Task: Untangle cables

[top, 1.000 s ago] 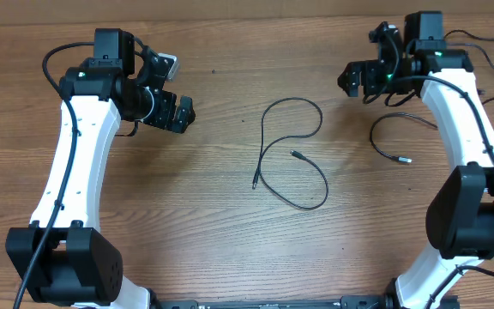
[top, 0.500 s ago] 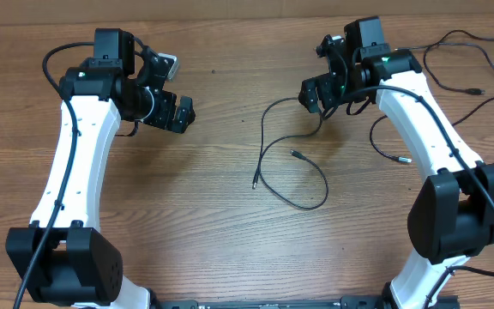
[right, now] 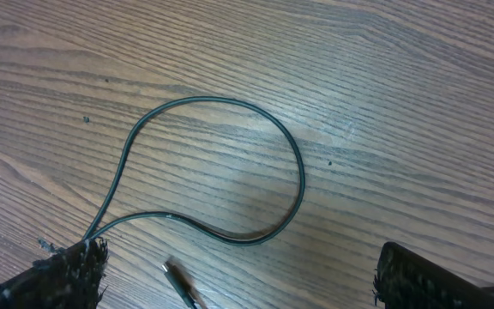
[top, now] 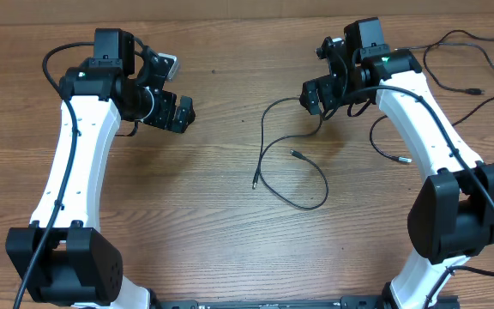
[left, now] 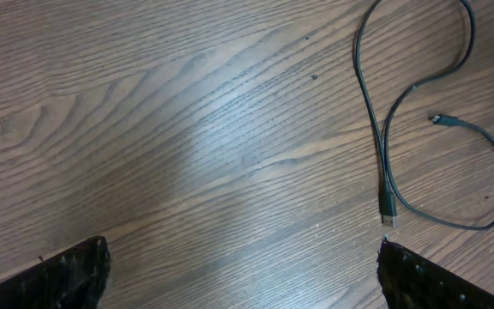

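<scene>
One thin black cable (top: 262,129) lies in loose loops at the table's middle, its two plug ends (top: 255,183) close together. It shows in the left wrist view (left: 382,154) and its top loop shows in the right wrist view (right: 301,172). A second short cable (top: 388,155) lies apart to its right. My right gripper (top: 316,93) hovers open and empty over the first cable's top loop (right: 247,270). My left gripper (top: 177,112) is open and empty, well left of the cables (left: 243,262).
More thin black cords (top: 466,47) trail along the far right edge of the wooden table (top: 187,197), one with a plug (top: 477,90). Both white arms reach in from the front corners.
My right arm swung left, from above the second cable to above the first cable's top loop, then held still. The left arm and the cables have not moved.
</scene>
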`<state>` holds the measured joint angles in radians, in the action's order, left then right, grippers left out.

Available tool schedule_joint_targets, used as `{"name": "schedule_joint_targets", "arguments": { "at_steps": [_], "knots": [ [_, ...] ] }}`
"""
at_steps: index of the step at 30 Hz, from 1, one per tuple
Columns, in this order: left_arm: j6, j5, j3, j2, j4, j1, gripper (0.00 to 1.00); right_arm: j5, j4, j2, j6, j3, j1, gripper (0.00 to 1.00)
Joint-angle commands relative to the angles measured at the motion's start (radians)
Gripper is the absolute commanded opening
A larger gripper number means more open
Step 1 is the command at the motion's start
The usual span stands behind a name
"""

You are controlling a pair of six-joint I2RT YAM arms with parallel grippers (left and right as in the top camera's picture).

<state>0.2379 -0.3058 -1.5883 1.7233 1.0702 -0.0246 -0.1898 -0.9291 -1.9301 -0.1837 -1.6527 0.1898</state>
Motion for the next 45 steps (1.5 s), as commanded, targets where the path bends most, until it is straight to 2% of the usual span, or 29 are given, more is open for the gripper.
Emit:
{"name": "schedule_joint_targets", "arguments": {
  "at_steps": [1, 45],
  "knots": [
    [-0.006, 0.002, -0.004, -0.024, -0.001, -0.002, 1.00, 0.010, 0.003, -0.011, -0.001, 0.009, 0.001, 1.00],
    [-0.006, 0.002, -0.004, -0.024, -0.002, -0.002, 1.00, 0.010, -0.024, -0.011, -0.001, 0.009, 0.001, 1.00]
  ]
}}
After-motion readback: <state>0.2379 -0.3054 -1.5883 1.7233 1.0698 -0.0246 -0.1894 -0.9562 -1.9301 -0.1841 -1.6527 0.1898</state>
